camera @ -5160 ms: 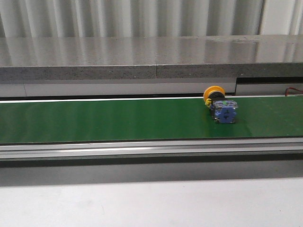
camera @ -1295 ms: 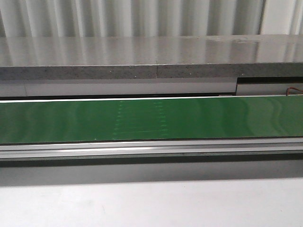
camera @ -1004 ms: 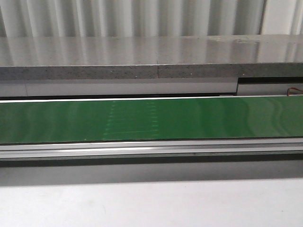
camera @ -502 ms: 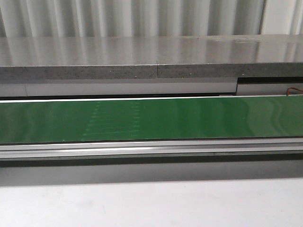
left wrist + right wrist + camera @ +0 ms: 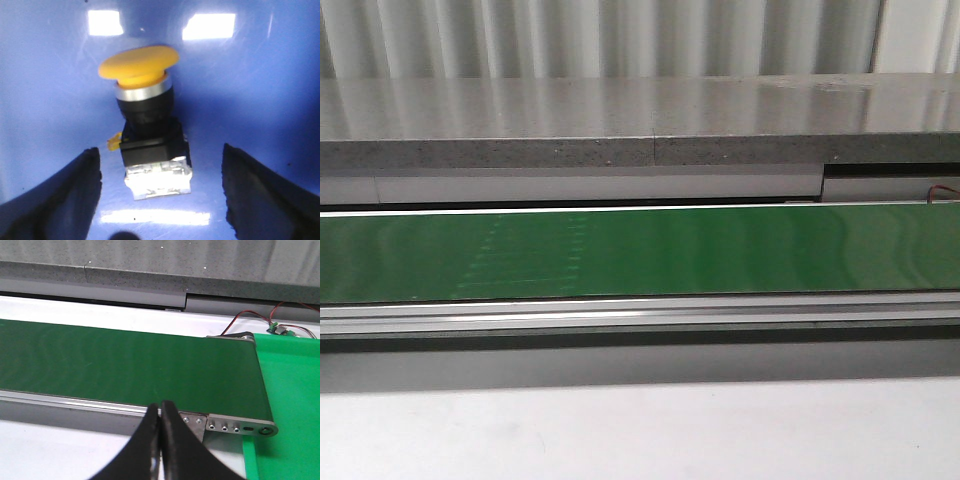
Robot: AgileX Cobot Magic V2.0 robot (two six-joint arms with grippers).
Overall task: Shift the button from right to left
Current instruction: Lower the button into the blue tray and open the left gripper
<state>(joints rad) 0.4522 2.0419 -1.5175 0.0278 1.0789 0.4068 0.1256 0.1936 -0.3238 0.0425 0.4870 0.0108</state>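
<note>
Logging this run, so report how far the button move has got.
Only at the grasp, it seems: the conveyor belt carries nothing, and the push button lies on a blue surface between the open left claw. In hand: nothing; the right claw is shut and empty over the belt's edge. Left: closing the left claw on the button, then the move itself.

Button (image 5: 147, 125) on bin floor (image 5: 260, 100), betw left fingers (image 5: 75, 192), untouched.

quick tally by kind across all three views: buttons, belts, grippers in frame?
Push buttons: 1, the button lying on a blue surface between open fingers
Green conveyor belts: 1, conveyor belt, nothing on it
Grippers in frame: 2, left gripper, right gripper
Total: 4
</note>
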